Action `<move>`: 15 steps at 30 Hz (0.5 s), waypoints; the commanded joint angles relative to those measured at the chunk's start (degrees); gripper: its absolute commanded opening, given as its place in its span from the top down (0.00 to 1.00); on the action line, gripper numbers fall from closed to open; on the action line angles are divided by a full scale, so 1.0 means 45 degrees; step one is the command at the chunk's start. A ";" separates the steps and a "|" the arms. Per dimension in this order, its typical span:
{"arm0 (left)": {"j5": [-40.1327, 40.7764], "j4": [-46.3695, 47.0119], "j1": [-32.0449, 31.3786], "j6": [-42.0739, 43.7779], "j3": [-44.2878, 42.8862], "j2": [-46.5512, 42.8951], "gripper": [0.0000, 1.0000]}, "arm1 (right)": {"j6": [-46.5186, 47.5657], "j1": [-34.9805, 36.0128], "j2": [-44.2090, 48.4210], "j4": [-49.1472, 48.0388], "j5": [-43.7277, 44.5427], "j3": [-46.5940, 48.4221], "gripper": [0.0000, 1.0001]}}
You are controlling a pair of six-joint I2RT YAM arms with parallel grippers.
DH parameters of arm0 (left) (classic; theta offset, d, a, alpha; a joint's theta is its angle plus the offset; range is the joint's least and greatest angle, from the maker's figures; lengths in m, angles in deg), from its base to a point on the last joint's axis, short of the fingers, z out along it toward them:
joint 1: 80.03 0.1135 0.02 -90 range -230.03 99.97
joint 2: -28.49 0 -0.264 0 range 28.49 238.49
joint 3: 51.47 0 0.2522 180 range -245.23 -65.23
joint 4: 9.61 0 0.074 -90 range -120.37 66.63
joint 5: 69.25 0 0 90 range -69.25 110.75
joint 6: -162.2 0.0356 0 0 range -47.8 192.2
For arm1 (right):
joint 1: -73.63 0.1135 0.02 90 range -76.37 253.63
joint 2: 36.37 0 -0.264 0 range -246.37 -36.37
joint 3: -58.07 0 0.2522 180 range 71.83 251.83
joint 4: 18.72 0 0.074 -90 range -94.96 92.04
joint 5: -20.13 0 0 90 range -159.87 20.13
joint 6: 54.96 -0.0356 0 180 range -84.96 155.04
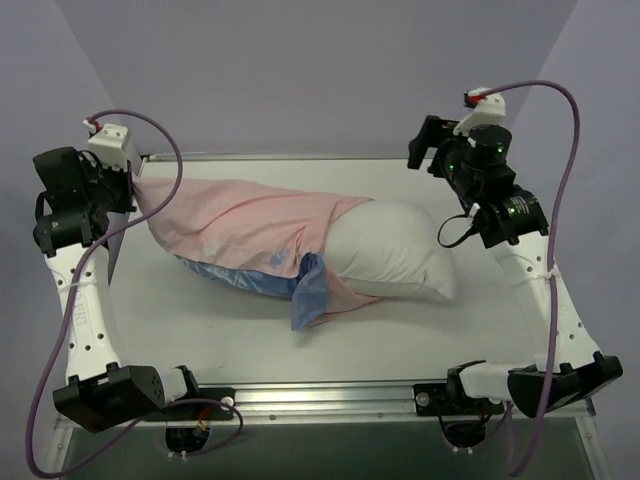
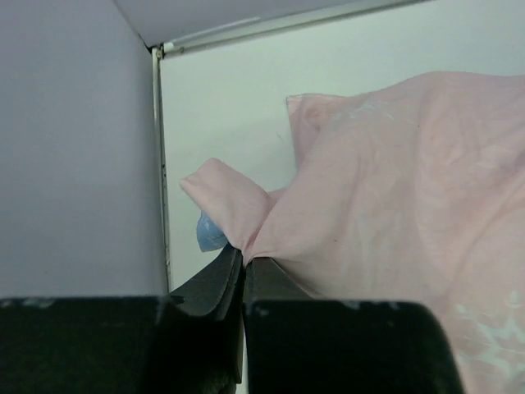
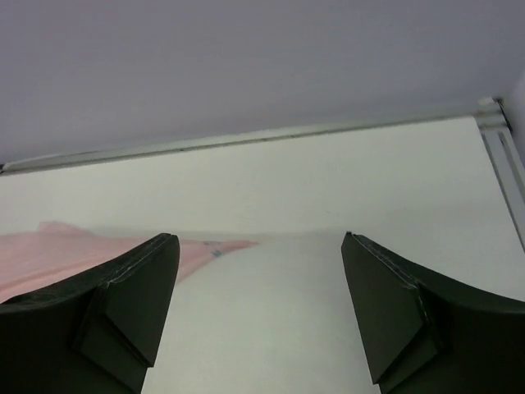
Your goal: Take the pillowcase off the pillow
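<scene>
— Where is the pillowcase lying?
— It is draping pink side out over the pillow's left half, where the left gripper is pinching its edge tight.
— And the right gripper?
— It is hanging spread wide, empty, beyond the pillow's bare right end.

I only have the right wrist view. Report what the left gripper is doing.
Observer: The left gripper is shut on a pink corner of the pillowcase, at the far left of the table.
Operator: Tell me how much pillow is out.
Observer: Roughly the right half of the pillow lies bare. The case covers the rest, pink side up.
Operator: Place my gripper for me.
Observer: The right gripper is open and empty, near the far right corner.
</scene>
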 commanded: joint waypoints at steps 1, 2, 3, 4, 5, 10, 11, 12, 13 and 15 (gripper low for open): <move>-0.0136 0.0248 -0.0261 -0.0937 -0.2068 -0.0089 0.98 | 0.1469 0.2845 -0.1019 0.1367 0.2940 0.1298 0.22; -0.0136 0.0170 -0.0360 -0.0976 -0.2361 -0.0050 0.98 | 0.1605 0.2990 -0.1412 0.1406 0.2456 0.1435 0.26; -0.0097 0.0072 -0.0419 -0.1093 -0.2982 0.0105 0.98 | 0.1568 0.2991 -0.1880 0.1542 0.1736 0.1417 0.32; 0.0038 -0.0083 -0.0516 -0.1210 -0.3317 0.0184 0.98 | 0.1432 0.2972 -0.2890 0.1775 0.0936 0.1339 0.42; 0.0136 -0.0162 -0.0595 -0.1327 -0.3649 0.0282 0.98 | 0.1295 0.3049 -0.3383 0.2067 0.0406 0.1242 0.67; 0.1268 -0.0902 -0.2174 -0.1952 -0.6824 0.0867 0.98 | -0.0870 0.4473 -0.2864 -0.0073 -0.1259 -0.4121 0.94; 0.1812 -0.1079 -0.2467 -0.2050 -0.7532 0.1081 0.98 | -0.1183 0.4688 -0.2668 -0.0832 -0.1608 -0.4884 0.82; 0.2126 -0.1294 -0.3031 -0.2167 -0.8313 0.1644 0.98 | -0.1477 0.5038 -0.2530 -0.0917 -0.1515 -0.5433 0.73; 0.2400 -0.1644 -0.3249 -0.2187 -0.9887 0.2017 0.98 | -0.1712 0.5177 -0.2374 -0.0937 -0.1417 -0.6019 0.64; 0.3299 -0.1822 -0.3660 -0.2246 -1.1244 0.2894 0.98 | -0.1734 0.5276 -0.2120 -0.0802 -0.0893 -0.6297 0.58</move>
